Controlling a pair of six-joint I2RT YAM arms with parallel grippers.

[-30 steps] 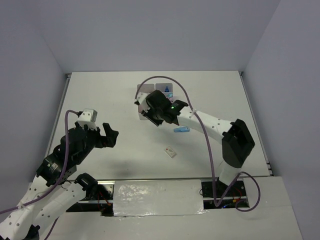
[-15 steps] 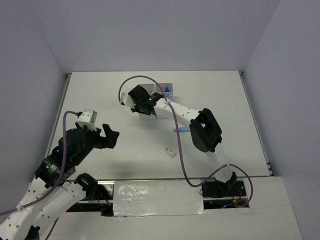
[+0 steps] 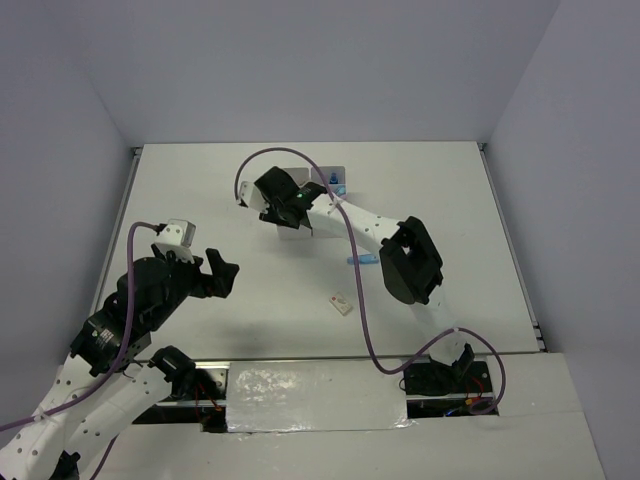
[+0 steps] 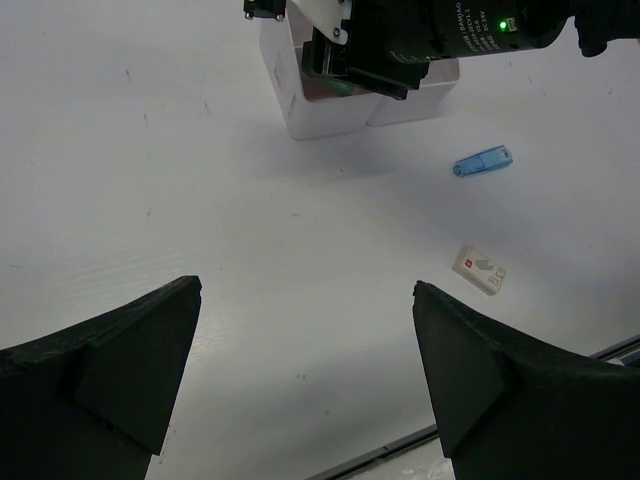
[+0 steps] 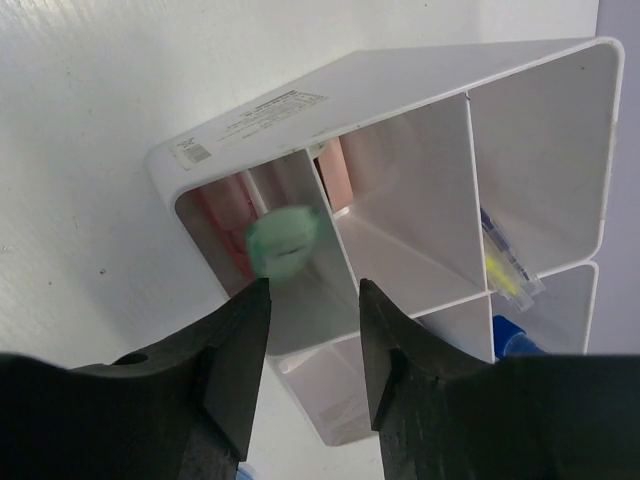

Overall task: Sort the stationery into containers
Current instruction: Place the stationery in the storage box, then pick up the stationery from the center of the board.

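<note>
White table (image 3: 450,190) under pale walls: the right pincer (image 5: 312,300), fingers parted, hangs over the six-compartment container block (image 5: 400,90), with a blurred green piece (image 5: 285,243) just off its tips above one compartment. The left pincer (image 4: 306,288) gapes wide, while a blue marker (image 4: 483,162) and a white eraser (image 4: 480,270) lie on the table near the block.

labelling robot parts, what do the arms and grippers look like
The left arm and right arm have white links, black joints and purple cable. The left gripper and right gripper have black wedge fingers. A green light glows on the right wrist; a grey box sits on the left.
</note>
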